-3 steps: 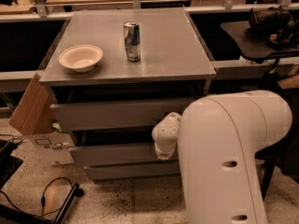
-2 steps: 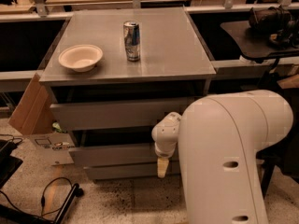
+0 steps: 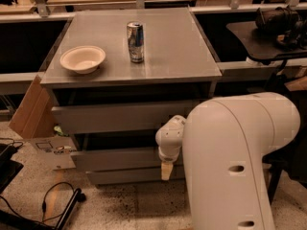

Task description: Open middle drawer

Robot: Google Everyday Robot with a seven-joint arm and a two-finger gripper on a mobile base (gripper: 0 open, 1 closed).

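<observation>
- At about the same height as a second ago, gripper (image 3: 166, 170) hangs before the front of the middle drawer (image 3: 115, 159) (right of centre)
- Whether jaws are clenched or released: cannot tell

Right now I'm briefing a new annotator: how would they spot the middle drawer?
Find the grey cabinet carrying a bowl and a can. Three flat grey fronts stack beneath its top; the middle drawer is the second, below the taller top drawer and above the bottom drawer. The gripper hangs in front of its right part.

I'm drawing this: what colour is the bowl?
Cream bowl, camera view; pincer by middle drawer.
</observation>
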